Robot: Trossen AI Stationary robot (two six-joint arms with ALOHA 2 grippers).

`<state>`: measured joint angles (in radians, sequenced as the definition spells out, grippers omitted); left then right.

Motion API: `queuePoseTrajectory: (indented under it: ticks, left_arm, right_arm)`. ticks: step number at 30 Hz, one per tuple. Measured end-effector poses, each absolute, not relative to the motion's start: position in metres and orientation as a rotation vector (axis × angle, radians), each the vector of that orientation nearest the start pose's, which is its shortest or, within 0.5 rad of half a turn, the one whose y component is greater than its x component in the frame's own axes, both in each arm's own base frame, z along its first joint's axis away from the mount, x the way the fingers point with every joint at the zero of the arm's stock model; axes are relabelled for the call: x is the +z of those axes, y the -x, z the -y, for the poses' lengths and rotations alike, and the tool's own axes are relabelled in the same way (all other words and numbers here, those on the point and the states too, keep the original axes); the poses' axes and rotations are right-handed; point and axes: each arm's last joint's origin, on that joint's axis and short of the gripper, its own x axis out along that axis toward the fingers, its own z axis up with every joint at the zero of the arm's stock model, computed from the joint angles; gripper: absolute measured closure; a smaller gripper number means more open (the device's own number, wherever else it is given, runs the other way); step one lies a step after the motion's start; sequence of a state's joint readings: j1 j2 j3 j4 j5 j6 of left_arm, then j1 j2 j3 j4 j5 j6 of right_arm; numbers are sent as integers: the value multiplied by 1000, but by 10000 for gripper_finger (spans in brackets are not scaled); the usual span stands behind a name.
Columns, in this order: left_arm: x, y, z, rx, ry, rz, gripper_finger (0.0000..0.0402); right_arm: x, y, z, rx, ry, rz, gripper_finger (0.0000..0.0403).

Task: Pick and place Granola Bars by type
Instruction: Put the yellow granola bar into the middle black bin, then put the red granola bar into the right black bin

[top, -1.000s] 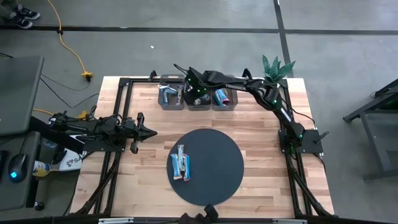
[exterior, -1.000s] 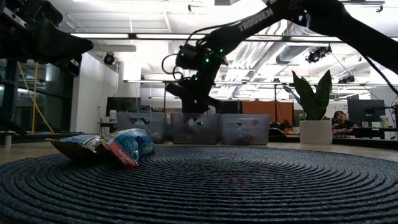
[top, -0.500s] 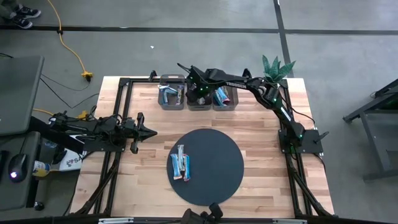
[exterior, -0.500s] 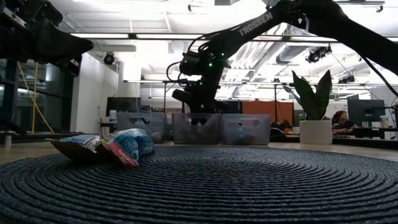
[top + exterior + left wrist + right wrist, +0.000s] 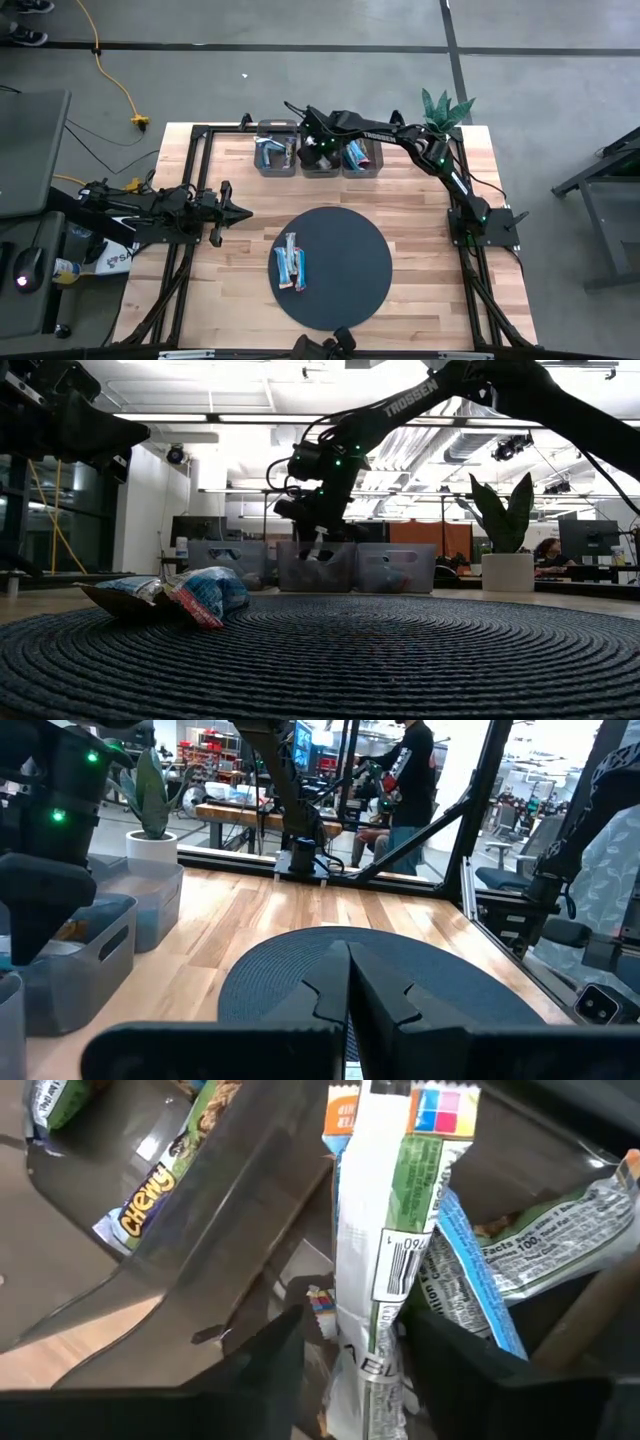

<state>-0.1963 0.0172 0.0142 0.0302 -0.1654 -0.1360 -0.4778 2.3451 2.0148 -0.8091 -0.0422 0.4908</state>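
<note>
My right gripper (image 5: 318, 150) (image 5: 355, 1325) hangs over the middle one of three grey bins (image 5: 320, 163) at the table's far edge, open around a white-and-green granola bar (image 5: 385, 1230). Inside this bin lie blue and green-printed bars (image 5: 500, 1250). The left bin (image 5: 275, 157) holds blue bars, and the right bin (image 5: 361, 157) holds blue and red ones. A few light blue and red bars (image 5: 290, 263) (image 5: 185, 595) lie in a heap on the round dark mat (image 5: 350, 290). My left gripper (image 5: 243, 212) (image 5: 348, 955) waits shut near the table's left edge. My right gripper has its two fingers apart on either side of the white-and-green bar, near the barcode part (image 5: 375, 1315) of the wrapper. The fingers come from above, pointing down into the bin. The bar lies on the other bars inside the middle bin.
A potted plant (image 5: 445, 108) stands at the far right corner. A black frame runs along the table's left (image 5: 190, 170) and right (image 5: 465, 260) sides. Bare wood lies between the mat and the bins (image 5: 330, 190).
My right gripper has stayed above the middle bin, with the bar still between its fingers. The left arm has kept still.
</note>
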Motion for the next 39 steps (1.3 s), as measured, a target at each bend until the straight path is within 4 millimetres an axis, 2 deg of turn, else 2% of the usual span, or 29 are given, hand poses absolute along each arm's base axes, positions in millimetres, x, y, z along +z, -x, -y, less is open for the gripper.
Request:
queuePoseTrajectory:
  ticks: [4,10,22,29,39]
  left_arm:
    - [170,-97,14,-33,141,25,400]
    - [170,-97,14,-33,141,25,400]
    - [170,-97,14,-33,141,24,400]
    - [170,-97,14,-33,141,24,400]
    - [170,-97,14,-32,141,25,400]
  right_arm:
    - [182,-442,228,-659,-725,-995,213]
    - [187,-440,230,-665,-720,-978,208]
    - [251,-423,231,-647,-654,-836,207]
    - [295,-420,209,-494,-658,-727,208]
    - [360,-422,155,-244,-582,-516,208]
